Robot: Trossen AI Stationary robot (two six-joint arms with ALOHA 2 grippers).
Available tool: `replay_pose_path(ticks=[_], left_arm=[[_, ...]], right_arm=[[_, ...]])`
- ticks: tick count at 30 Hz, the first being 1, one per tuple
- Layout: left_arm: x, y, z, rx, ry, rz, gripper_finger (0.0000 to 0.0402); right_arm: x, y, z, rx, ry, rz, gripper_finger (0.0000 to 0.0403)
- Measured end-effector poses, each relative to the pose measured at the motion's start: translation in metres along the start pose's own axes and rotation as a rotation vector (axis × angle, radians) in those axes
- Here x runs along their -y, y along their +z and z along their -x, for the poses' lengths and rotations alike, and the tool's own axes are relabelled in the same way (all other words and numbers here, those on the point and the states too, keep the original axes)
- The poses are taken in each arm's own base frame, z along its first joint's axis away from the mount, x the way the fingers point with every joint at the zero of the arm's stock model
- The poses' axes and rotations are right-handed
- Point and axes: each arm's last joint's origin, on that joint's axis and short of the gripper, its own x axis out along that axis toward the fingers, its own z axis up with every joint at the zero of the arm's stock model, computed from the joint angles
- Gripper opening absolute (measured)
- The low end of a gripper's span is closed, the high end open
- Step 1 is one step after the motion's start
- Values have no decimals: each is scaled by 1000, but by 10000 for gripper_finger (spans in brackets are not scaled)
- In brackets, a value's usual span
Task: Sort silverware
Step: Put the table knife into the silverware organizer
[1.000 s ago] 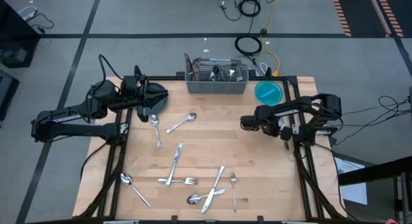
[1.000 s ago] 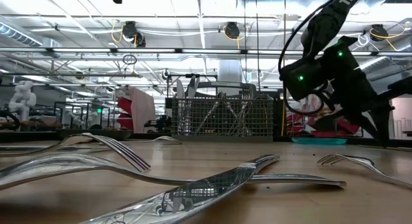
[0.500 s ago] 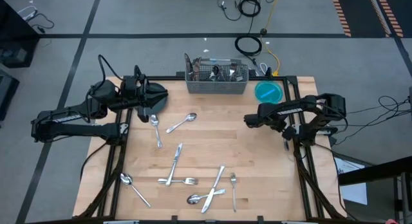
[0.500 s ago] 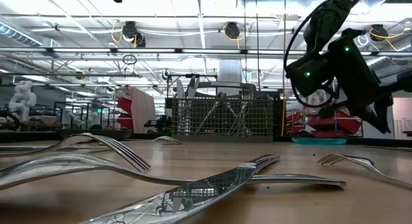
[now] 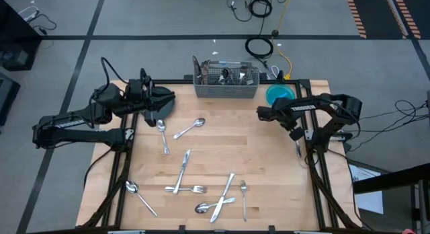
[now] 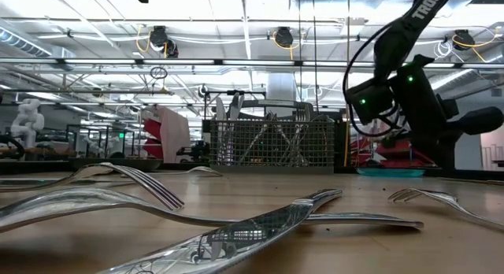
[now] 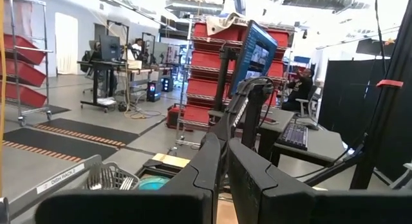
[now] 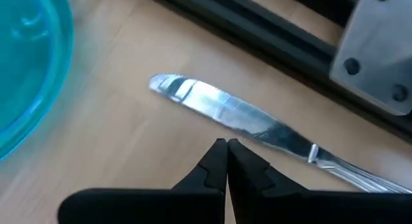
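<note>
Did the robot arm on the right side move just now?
Yes. In the high view the right end effector has swung toward the far edge of the table, nearer the blue bowl and the wire caddy. Its fingers are shut and hold nothing.

Shiny forks, spoons and knives (image 5: 187,172) lie flat and scattered across the wooden counter (image 5: 269,167). More stand upright in the mesh caddy (image 5: 226,81). One knife (image 8: 251,126) lies apart by the counter's right edge.
</note>
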Motion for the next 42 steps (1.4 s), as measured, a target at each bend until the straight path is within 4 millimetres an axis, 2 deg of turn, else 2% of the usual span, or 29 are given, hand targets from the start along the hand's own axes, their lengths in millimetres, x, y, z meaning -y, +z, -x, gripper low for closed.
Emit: replay_pose_path(ticks=[6, 14, 19, 24, 30, 37, 40, 42], left_arm=[[0, 0, 0, 0, 0, 0, 35], [-1, 0, 0, 3, 47, -34, 35], [-2, -2, -2, -8, 55, -50, 35], [-2, -2, -2, -7, 54, -50, 35], [-2, -2, -2, -6, 55, -50, 35], [-2, -2, -2, -5, 54, -50, 35], [-2, 0, -2, 7, 53, -50, 35], [-1, 1, -2, 20, 44, -50, 35]], right_arm=[[5, 13, -6, 78, -87, 1, 0], [8, 17, -20, 70, -117, 0, 0], [11, 11, -34, 6, -92, -20, 0], [10, 3, -30, -10, -34, 7, 0], [-7, -16, 0, -92, 156, 35, 0], [-37, -43, 43, -114, 593, 102, 0], [-47, -40, 71, 32, 667, 290, 0], [-41, -30, 83, 146, 576, 344, 0]])
